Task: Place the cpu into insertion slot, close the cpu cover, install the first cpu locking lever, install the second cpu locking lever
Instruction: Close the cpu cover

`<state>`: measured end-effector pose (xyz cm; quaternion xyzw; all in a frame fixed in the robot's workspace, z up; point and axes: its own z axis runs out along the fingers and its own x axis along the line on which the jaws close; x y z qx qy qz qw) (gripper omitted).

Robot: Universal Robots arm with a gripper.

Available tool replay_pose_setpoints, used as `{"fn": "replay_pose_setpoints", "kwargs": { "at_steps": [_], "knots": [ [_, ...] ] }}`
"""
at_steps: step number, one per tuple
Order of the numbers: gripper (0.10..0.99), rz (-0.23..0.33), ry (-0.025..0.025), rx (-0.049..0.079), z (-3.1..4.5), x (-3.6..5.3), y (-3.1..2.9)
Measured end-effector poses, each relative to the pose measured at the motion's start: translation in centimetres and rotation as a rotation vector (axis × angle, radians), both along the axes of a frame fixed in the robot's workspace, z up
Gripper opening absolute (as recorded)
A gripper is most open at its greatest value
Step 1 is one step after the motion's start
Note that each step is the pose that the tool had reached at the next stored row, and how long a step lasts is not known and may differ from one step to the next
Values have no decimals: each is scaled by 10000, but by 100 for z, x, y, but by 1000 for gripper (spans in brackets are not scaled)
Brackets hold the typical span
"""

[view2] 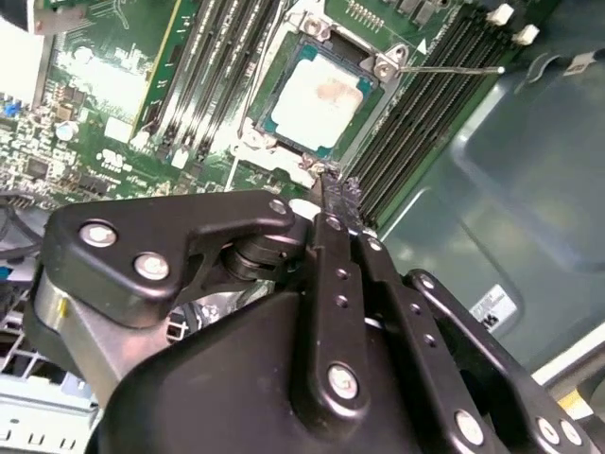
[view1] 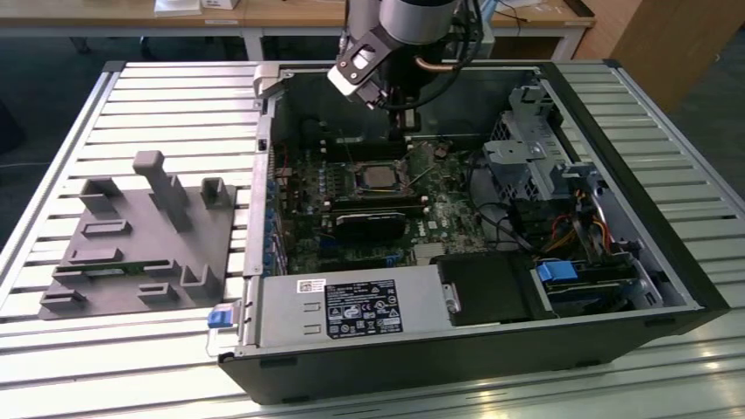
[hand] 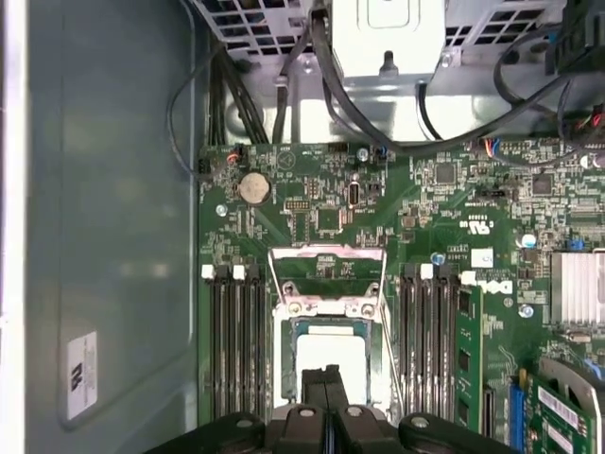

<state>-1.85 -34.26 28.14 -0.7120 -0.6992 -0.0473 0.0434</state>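
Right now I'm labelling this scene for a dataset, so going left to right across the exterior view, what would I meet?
grey moulded fixture tray → the cpu → metal drive cage → computer case wall at the exterior view's right

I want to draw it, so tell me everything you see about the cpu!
The cpu is a small flat square with a pale silvery metal face, a faint brownish smudge and a thin green edge. It lies flat, face up, in the slot on the green board. The shut gripper is by one side.
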Motion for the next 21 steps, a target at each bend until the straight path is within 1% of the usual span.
{"fn": "replay_pose_setpoints", "kwargs": {
  "at_steps": [2, 4, 6, 7, 14, 21],
  "knots": [
    [106, 3, 1, 0, 25, 5, 0],
    [106, 1, -2, -19, 24, 14, 1],
    [106, 0, 1, -250, 24, 17, 0],
    [106, 1, 0, -314, 21, 19, 0],
    [106, 19, -3, -323, -2, 72, 0],
    [106, 60, -10, -322, -19, 97, 2]
  ]
}}
